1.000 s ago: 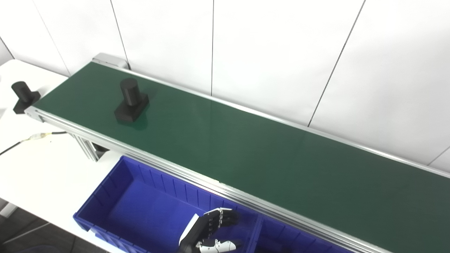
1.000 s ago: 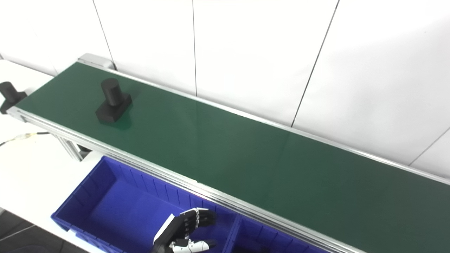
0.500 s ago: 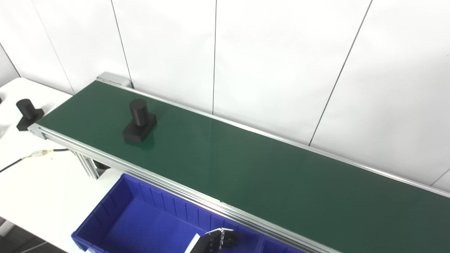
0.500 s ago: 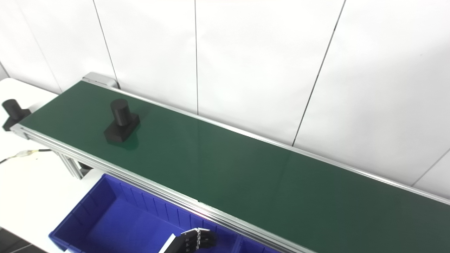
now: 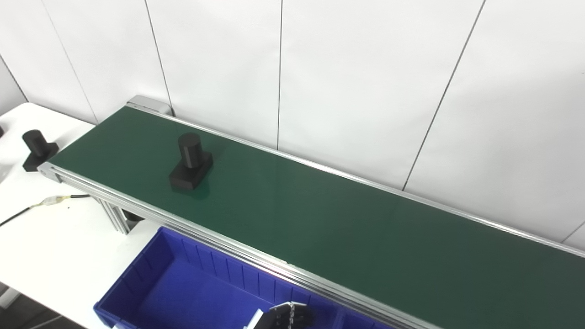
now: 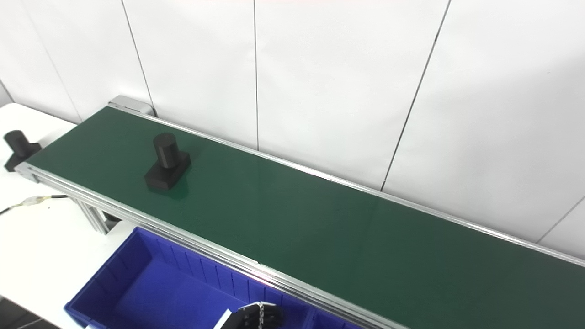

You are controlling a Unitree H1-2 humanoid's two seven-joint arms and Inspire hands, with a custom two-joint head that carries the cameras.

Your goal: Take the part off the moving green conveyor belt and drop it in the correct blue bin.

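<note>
White table, conveyor frame, blue bin, black part, cable

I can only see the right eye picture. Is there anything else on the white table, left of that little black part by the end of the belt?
Observer: Yes. The left eye view catches a dark sliver at the picture's very edge, beyond the small black part. Too little of it shows to name it.
Operator: And where does the wire go?
Observer: The left eye view shows a longer stretch of the black cable. Past its pale connector it lies on the white table and leaves at the picture's left edge, with no plug in sight.
</note>
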